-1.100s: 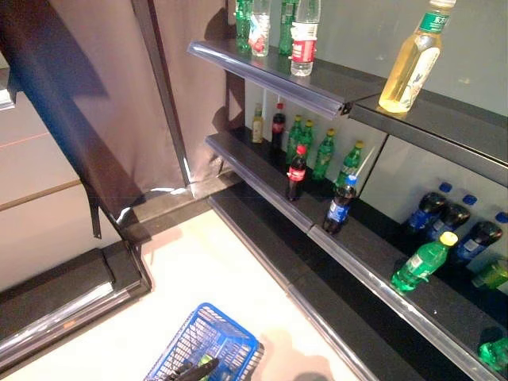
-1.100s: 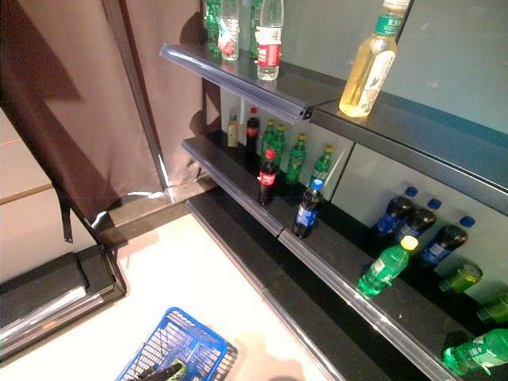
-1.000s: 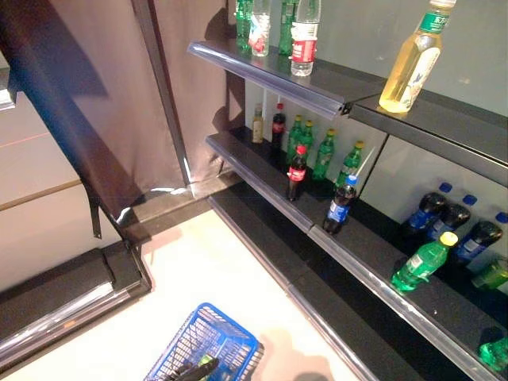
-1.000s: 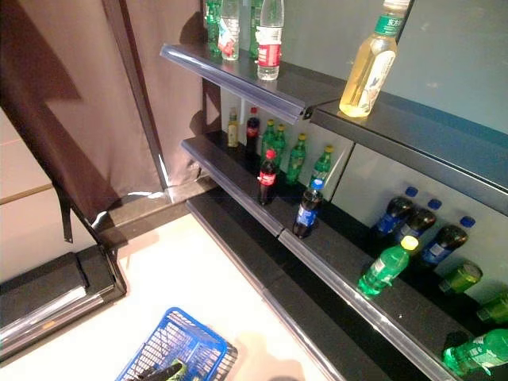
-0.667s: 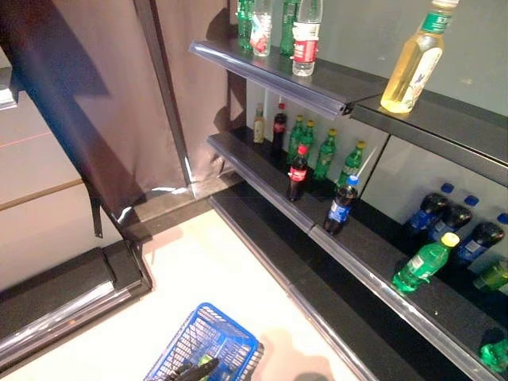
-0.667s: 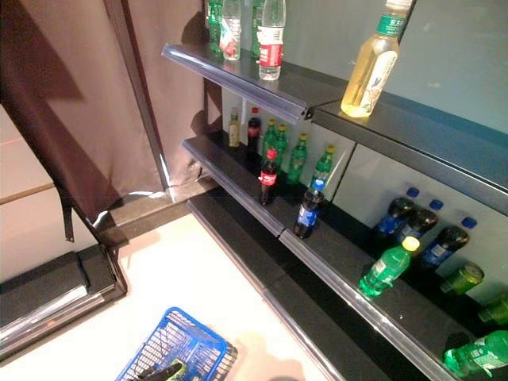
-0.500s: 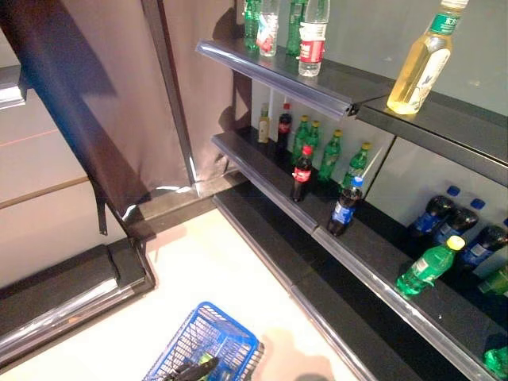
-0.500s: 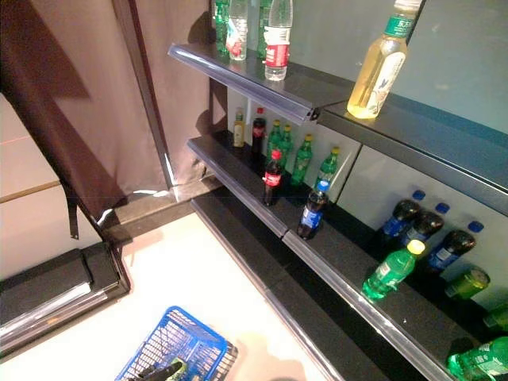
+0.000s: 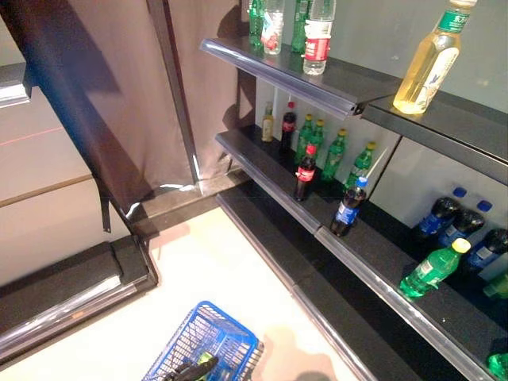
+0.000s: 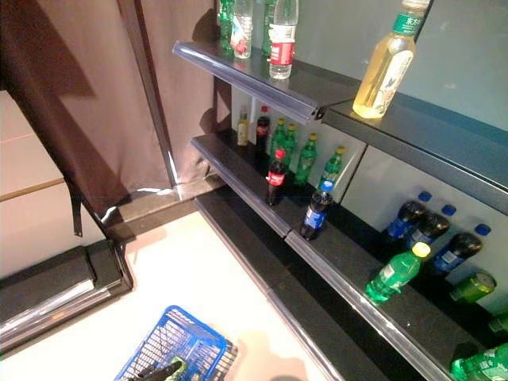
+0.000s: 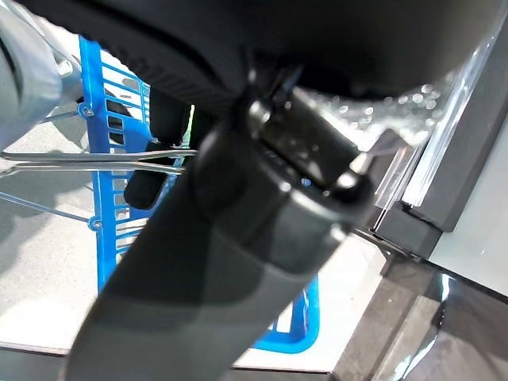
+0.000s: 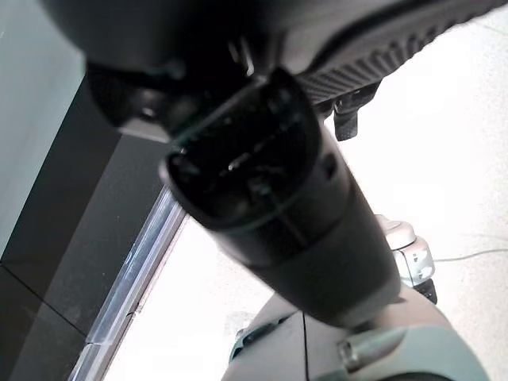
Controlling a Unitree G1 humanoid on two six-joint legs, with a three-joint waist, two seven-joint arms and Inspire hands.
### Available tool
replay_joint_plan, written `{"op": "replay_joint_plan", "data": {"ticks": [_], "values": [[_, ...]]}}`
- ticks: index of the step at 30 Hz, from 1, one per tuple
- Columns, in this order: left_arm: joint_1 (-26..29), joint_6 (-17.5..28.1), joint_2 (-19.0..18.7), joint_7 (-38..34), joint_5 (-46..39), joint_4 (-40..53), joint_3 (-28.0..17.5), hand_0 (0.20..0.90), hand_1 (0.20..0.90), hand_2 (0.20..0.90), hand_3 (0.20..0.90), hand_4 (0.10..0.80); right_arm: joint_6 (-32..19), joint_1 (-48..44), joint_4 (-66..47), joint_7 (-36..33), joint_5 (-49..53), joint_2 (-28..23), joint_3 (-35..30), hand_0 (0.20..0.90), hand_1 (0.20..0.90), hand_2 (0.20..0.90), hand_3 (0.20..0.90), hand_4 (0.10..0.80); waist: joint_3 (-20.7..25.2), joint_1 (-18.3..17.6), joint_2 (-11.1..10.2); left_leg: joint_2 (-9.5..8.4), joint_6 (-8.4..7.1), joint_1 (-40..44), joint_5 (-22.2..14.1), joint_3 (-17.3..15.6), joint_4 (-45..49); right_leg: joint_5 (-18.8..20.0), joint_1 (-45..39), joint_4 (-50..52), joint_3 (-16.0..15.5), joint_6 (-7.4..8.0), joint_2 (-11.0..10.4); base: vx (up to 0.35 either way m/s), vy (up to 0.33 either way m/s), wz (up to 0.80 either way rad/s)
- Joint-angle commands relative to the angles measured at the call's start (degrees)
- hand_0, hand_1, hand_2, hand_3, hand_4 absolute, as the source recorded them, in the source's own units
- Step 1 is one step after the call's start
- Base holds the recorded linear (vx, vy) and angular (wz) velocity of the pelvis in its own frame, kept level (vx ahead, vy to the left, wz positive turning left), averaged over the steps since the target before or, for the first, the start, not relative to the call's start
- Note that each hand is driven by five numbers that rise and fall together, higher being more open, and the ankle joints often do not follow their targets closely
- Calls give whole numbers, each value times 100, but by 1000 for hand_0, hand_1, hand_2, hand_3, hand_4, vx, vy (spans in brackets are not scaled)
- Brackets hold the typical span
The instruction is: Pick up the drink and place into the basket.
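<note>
The blue basket (image 9: 210, 343) hangs low at the lower left over the pale floor, with a green drink (image 9: 198, 368) lying in it. In the left wrist view my left hand (image 11: 254, 230) is shut on the basket's thin wire handles (image 11: 87, 159), and the blue basket (image 11: 111, 214) hangs below it. My right hand (image 12: 270, 190) hangs over the floor by the shelf base, relaxed and empty. On the middle shelf stand a cola bottle (image 9: 305, 173) and a dark bottle with a blue label (image 9: 348, 208). A green bottle (image 9: 432, 270) lies further right.
A dark shelf unit (image 9: 278, 67) runs from the top middle to the lower right. A yellow tea bottle (image 9: 429, 59) and clear bottles (image 9: 317, 36) stand on the top shelf, green bottles (image 9: 333, 151) at the back of the middle one. A brown curtain (image 9: 103, 95) hangs at the left.
The whole picture has shifted a little down and to the right as the camera moved. The basket has moved along with me, and the bottles have not moved.
</note>
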State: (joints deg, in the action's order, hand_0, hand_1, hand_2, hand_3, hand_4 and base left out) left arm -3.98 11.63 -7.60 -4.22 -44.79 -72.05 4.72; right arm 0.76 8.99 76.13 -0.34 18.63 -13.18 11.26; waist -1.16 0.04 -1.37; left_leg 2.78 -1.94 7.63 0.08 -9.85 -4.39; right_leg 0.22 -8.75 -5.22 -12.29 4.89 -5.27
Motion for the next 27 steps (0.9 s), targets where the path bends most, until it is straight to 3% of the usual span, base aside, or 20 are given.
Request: {"op": "replay_joint_plan", "data": {"ticks": [1, 3, 5, 7, 12, 13, 16, 18, 20, 23, 24, 26, 27], "values": [[231, 524, -35, -88, -117, 6, -21, 300, 300, 300, 200, 100, 73, -512, 228, 161, -219, 89, 233, 900, 900, 900, 900, 800, -483, 341, -57, -362, -157, -648, -290, 193, 1160, 310, 291, 22, -60, 67, -6, -126, -37, 30], [267, 609, 7, -52, -288, 0, -37, 300, 300, 300, 200, 100, 140, -615, 134, 128, -128, -4, 275, 900, 900, 900, 900, 800, -698, 431, -105, -532, -167, -1105, -345, 497, 1834, 378, 365, 60, -108, 3, -86, -116, 51, 54], [239, 608, 18, -19, -362, -33, -72, 300, 300, 300, 200, 100, 193, -663, 105, 97, -112, -69, 283, 900, 900, 900, 900, 800, -777, 476, -93, -558, -172, -1231, -264, 699, 1929, 378, 395, 97, -72, -29, -81, 0, 162, 35], [119, 620, 38, 49, -265, -82, -126, 300, 300, 300, 200, 100, 140, -676, 201, 94, -106, -118, 204, 900, 900, 900, 900, 800, -794, 492, -76, -404, -179, -1091, -222, 725, 1507, 347, 405, 136, -18, -15, -93, 129, 242, 10], [30, 678, 76, 31, 33, -111, -126, 300, 300, 300, 200, 100, -104, -538, 371, 109, 159, -39, 116, 900, 900, 900, 900, 800, -744, 465, 12, 459, -439, -835, 517, 782, 218, 139, 375, 229, 133, 74, -102, 233, 286, 14], [80, 687, 91, -4, 112, -99, -125, 300, 300, 300, 200, 100, -132, -534, 369, 94, 192, -37, 103, 900, 900, 900, 900, 800, -768, 457, 4, 474, -443, -877, 481, 787, 281, 103, 408, 306, 141, 97, -171, 200, 350, 25], [217, 643, 105, -64, 72, -60, -50, 300, 300, 300, 200, 100, -181, -580, 351, 19, 256, -32, 85, 900, 900, 900, 900, 800, -821, 420, 17, 380, -405, -947, 357, 763, 515, 56, 603, 701, 155, 197, -414, 154, 354, 18], [293, 663, 32, -52, -15, -4, 5, 300, 300, 300, 200, 100, -438, -595, 323, -122, 79, -40, 38, 900, 900, 900, 900, 800, -911, 373, 23, 198, -322, -1079, 122, 707, 1051, -76, 694, 1219, 279, 271, -650, 259, 461, 8], [300, 588, -91, -117, 63, 92, -25, 300, 300, 300, 200, 100, -557, -573, 180, -329, 42, 15, -5, 900, 900, 900, 900, 800, -886, 342, 77, 7, -30, -1064, -50, 523, 1167, -293, 786, 2015, 279, 338, -828, 361, 519, 5], [236, 531, -214, -85, 153, 148, -60, 300, 300, 300, 200, 100, -618, -553, -12, -398, 153, 23, -23, 900, 900, 900, 900, 800, -856, 291, 144, -153, 170, -895, -158, 291, 1054, 80, 1293, 3060, 194, 377, -969, 231, 356, -28], [221, 463, -311, -22, 146, 183, -97, 300, 300, 300, 200, 100, -681, -580, -99, -422, 420, -2, -87, 900, 900, 900, 900, 800, -871, 181, 217, -199, 236, -700, -202, 97, 887, 46, 1543, 3356, 256, 340, -771, 242, 287, -43], [260, 423, -404, 25, 28, 161, -9, 300, 300, 300, 200, 100, -755, -595, -39, -385, 631, -23, -181, 900, 900, 900, 900, 800, -825, 32, 201, -296, 214, -665, -189, 102, 787, -100, 1488, 2833, 315, 250, -173, 305, 190, -36], [291, 413, -402, -10, 68, 146, 17, 300, 300, 300, 200, 100, -797, -604, 27, -325, 675, -33, -208, 900, 900, 900, 900, 800, -812, -30, 169, -361, 194, -600, -210, 57, 738, -107, 1421, 2542, 249, 185, 3, 303, 92, -14]]}}
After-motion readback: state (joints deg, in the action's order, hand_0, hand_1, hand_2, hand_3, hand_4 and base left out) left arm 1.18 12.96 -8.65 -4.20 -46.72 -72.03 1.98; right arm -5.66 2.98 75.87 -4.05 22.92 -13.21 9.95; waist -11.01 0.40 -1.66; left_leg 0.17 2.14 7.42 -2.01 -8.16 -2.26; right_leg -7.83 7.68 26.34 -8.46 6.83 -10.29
